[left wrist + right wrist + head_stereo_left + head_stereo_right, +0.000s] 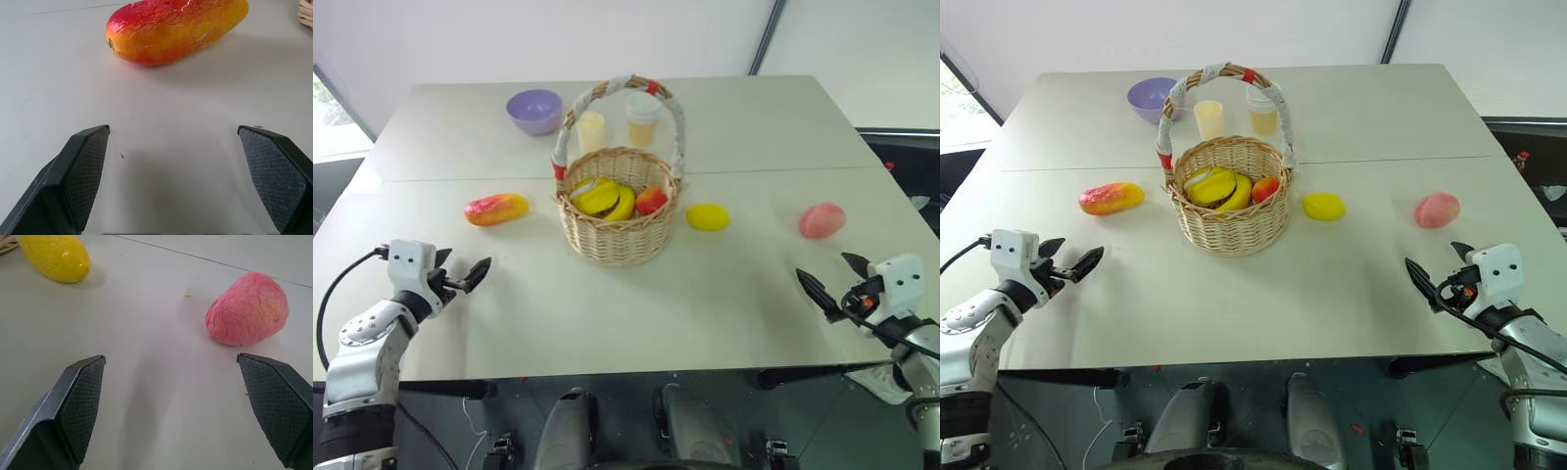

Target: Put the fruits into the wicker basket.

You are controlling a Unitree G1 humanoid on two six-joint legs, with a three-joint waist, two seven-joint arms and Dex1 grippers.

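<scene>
The wicker basket [619, 237] stands mid-table with yellow bananas [602, 197] and a red-orange apple [651, 201] inside. To its left lies the mango [496, 209], to its right the yellow lemon [707, 216], and farther right the pink peach [822, 220]. My left gripper [460, 266] hovers open near the table's front left, empty, pointing at the mango [176, 29] a short way ahead. At the front right my right gripper [832, 276] is open and empty too, with the peach [248, 309] ahead of it and the lemon [55, 257] off to one side.
A purple bowl [534, 110] and two pale yellow cups [591, 129] [642, 117] stand behind the basket. The white table [705, 313] has a seam across its middle and a front edge just below both grippers.
</scene>
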